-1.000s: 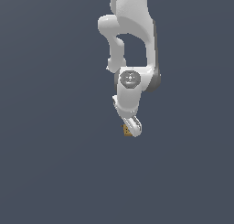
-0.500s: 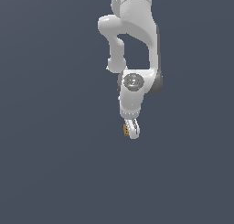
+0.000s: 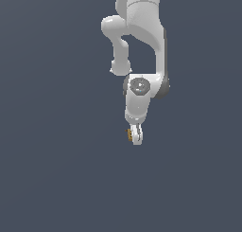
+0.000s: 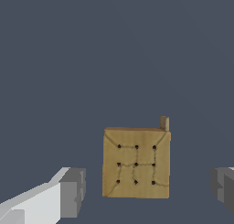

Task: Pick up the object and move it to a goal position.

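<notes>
In the wrist view we see the object point(image 4: 136, 162) lying between our two finger pads point(image 4: 72, 192), with clear gaps on both sides, so the jaws stand released and touch nothing. The block sits slightly toward the pad at our 8 o'clock rather than dead centre. It is nearly square, dotted face toward the camera, with a small nub at its 1 o'clock corner; we judge no long axis matters for closing. The exterior view shows what the wrist view cannot: the gripper point(image 3: 135, 136) hangs below the arm, and the object point(image 3: 129, 134) peeks out at its 9 o'clock. Whether it rests on the worktop, we cannot tell.
</notes>
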`<action>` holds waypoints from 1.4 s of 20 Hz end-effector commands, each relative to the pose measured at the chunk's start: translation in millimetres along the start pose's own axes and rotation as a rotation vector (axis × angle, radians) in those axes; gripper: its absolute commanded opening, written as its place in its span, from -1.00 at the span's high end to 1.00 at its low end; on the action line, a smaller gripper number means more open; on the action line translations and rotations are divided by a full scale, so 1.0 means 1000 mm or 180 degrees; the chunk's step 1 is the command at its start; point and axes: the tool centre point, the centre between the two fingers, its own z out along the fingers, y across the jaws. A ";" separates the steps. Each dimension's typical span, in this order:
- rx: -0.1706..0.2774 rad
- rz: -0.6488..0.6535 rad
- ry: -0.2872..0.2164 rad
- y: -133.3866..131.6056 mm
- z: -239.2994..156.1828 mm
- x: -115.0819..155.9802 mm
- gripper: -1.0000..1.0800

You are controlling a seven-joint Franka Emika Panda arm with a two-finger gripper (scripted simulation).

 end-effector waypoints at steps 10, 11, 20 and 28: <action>0.0003 0.0063 0.0002 0.000 0.009 -0.001 -0.92; 0.0003 0.0065 0.0002 0.000 0.013 -0.001 -0.92; 0.0003 0.0075 0.0002 0.001 0.049 -0.001 -0.92; 0.0003 0.0075 0.0002 0.000 0.051 -0.001 1.00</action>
